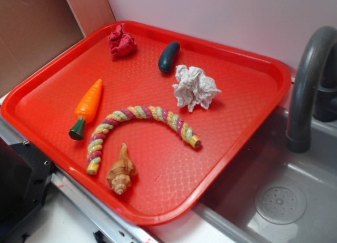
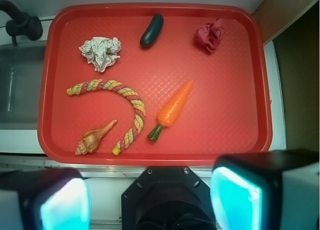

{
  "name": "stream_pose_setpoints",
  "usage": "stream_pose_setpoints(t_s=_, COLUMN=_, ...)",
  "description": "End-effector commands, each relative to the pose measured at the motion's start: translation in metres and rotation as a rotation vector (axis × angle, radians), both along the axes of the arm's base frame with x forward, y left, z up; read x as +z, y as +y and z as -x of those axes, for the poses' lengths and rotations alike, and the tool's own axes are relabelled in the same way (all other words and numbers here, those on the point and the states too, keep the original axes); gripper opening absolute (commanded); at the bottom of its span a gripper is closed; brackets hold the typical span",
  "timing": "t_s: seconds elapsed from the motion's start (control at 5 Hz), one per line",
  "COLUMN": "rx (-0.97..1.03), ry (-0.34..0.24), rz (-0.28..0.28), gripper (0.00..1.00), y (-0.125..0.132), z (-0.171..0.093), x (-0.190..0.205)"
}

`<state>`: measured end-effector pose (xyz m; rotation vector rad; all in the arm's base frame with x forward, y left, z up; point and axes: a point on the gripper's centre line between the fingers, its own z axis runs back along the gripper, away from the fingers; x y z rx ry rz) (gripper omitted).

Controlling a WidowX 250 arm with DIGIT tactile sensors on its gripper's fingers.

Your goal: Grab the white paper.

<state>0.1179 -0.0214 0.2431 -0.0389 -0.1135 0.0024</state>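
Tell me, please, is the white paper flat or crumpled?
Crumpled: the white paper is a wrinkled ball with grey creases on the red tray.

A crumpled ball of white paper (image 1: 195, 87) is sitting on a red plastic tray (image 1: 247, 100), near a dark green toy cucumber (image 1: 169, 57). A striped braided rope (image 1: 142, 128) is curving just below it.

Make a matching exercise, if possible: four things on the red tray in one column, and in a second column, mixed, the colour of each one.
Things:
1. white paper
2. carrot
3. small paper ball
4. shell

Colours:
A. orange with a green end
B. brown and tan
C. white with grey creases
D. dark red

Pairs: 1-C, 2-A, 3-D, 4-B
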Motion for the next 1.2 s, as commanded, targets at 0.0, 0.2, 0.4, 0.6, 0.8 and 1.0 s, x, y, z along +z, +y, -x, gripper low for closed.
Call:
stream_pose_setpoints(t_s=0.0, rx=0.0, ry=0.0, rz=0.0, gripper=1.0, y=0.0, z=0.0, x=0.0)
stream_pose_setpoints(t_s=0.2, rx=-0.251, ry=-0.03, rz=0.037, gripper=1.0, y=-0.007, z=-0.037, x=-0.007)
stream_pose_setpoints(t_s=0.4, rx=-0.446, ry=-0.011, rz=-0.007, gripper=1.0, y=-0.022, z=-0.064, x=-0.015)
stream_pose_setpoints(t_s=0.6, rx=-0.618, ry=0.01, rz=-0.1, gripper=1.0, y=-0.051, z=-0.108, x=-0.038)
stream_pose_setpoints(t_s=0.8, rx=-0.785, ry=0.084, rz=-0.208, gripper=1.0, y=-0.082, z=-0.147, x=-0.074)
stream_pose_setpoints(t_s=1.0, rx=-0.873, ry=0.142, rz=-0.285, gripper=1.0, y=-0.104, z=-0.169, x=-0.112)
